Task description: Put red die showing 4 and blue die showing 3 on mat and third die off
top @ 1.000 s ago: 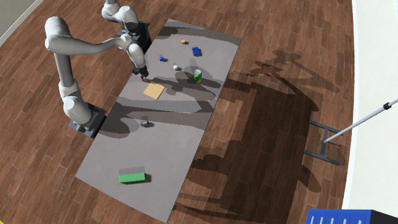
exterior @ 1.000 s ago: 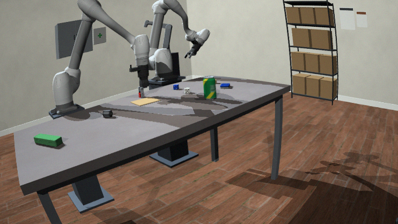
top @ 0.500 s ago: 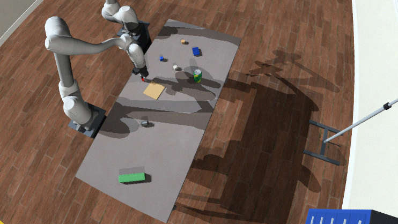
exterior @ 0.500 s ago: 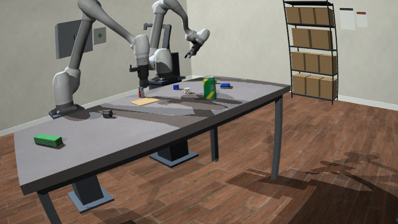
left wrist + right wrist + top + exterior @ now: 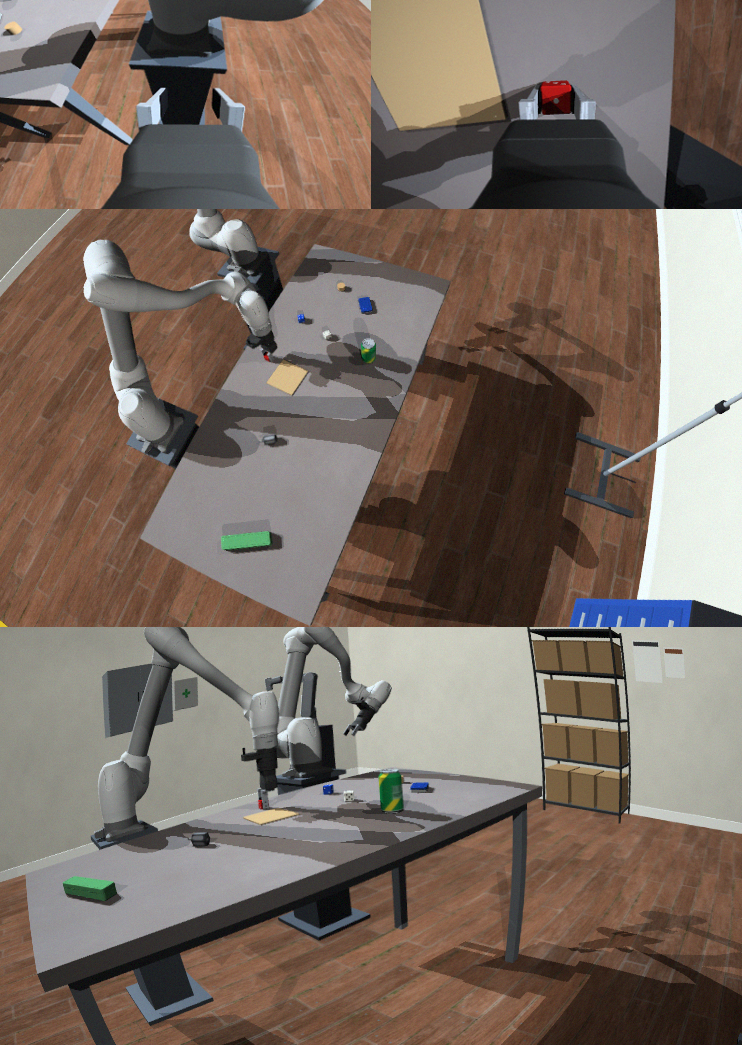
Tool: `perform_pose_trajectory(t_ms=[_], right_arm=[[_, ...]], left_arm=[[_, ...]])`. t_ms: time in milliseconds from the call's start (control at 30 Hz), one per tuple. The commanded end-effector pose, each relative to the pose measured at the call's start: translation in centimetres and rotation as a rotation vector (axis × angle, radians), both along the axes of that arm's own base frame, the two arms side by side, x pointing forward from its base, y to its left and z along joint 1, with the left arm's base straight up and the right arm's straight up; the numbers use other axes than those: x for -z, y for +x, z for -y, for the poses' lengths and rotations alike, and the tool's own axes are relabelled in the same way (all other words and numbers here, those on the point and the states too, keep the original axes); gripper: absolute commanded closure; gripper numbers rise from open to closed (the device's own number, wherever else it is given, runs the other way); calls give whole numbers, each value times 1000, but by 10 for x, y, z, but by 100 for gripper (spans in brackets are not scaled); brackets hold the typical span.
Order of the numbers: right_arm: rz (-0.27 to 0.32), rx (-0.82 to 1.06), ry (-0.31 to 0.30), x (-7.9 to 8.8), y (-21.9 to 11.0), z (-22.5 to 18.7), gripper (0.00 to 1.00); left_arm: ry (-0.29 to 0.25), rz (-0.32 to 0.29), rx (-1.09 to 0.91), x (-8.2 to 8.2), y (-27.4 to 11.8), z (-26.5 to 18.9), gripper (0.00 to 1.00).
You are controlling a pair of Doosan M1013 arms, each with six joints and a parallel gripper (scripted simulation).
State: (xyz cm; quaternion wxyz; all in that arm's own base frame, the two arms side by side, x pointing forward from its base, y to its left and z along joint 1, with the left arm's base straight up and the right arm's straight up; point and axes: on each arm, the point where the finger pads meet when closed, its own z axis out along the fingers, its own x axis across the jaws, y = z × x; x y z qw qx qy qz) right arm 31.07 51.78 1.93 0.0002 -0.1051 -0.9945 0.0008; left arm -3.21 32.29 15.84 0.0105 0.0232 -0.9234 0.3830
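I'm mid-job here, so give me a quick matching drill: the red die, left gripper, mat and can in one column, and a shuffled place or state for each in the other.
Things
1. red die
2. left gripper
3. mat
4. can

Places and states
A. standing upright on the table
B. flat, with no die on it
C. between the right gripper's fingers
D. open, with nothing between its fingers

Right pairs: 1-C, 2-D, 3-B, 4-A

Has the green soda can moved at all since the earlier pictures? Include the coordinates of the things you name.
No. In the top view, the green soda can (image 5: 368, 351) (image 5: 390, 791) stands at the same spot, just in from the table's long edge (image 5: 421, 356).
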Motion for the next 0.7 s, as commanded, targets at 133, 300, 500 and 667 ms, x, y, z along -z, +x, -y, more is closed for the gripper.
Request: perform_pose_trajectory(t_ms=[133, 300, 500, 667], right_arm=[[1, 0, 2, -25, 0, -1, 43], [1, 0, 2, -63, 0, -1, 43], [1, 0, 2, -89, 0, -1, 43], [1, 0, 2, -100, 0, -1, 43]], left_arm=[[1, 0, 0, 0, 0, 0, 0], [1, 0, 0, 0, 0, 0, 0], [1, 0, 0, 0, 0, 0, 0], [1, 0, 0, 0, 0, 0, 0]])
